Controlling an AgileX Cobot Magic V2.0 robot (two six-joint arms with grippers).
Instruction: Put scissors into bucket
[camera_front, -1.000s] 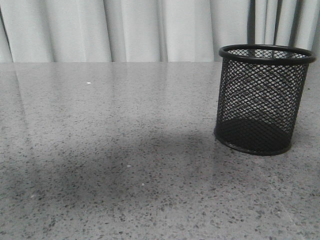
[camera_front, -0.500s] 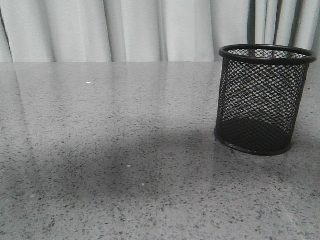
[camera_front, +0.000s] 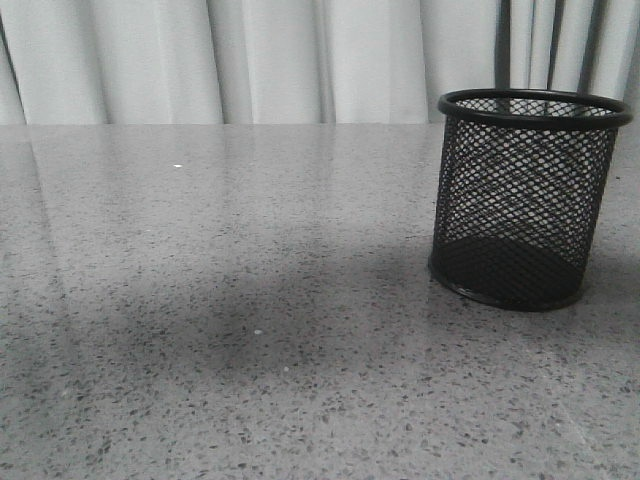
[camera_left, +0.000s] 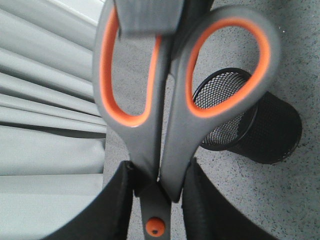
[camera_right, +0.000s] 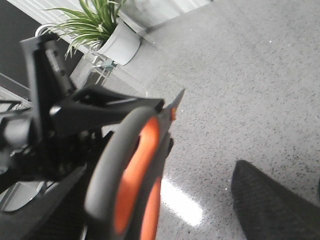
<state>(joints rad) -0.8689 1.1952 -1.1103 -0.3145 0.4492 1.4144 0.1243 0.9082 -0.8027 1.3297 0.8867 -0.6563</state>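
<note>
The black wire-mesh bucket (camera_front: 525, 200) stands upright and empty on the right of the grey table; it also shows in the left wrist view (camera_left: 270, 135) beyond the handles. The scissors (camera_left: 150, 150) have grey handles lined orange and an orange pivot dot. My left gripper (camera_left: 159, 172) is shut on them just above the pivot, holding them in the air. In the right wrist view one handle loop (camera_right: 135, 165) lies between the spread fingers of my right gripper (camera_right: 160, 205), which is open. A grey finger (camera_left: 145, 15) crosses one loop. Neither gripper shows in the front view.
The speckled grey table (camera_front: 250, 300) carries a broad soft shadow left of the bucket. Pale curtains (camera_front: 250, 60) hang behind it. A potted plant (camera_right: 107, 30) stands on the edge of the table, in the right wrist view.
The bucket has not moved. The soft shadow on the table has drifted slightly toward the bucket.
</note>
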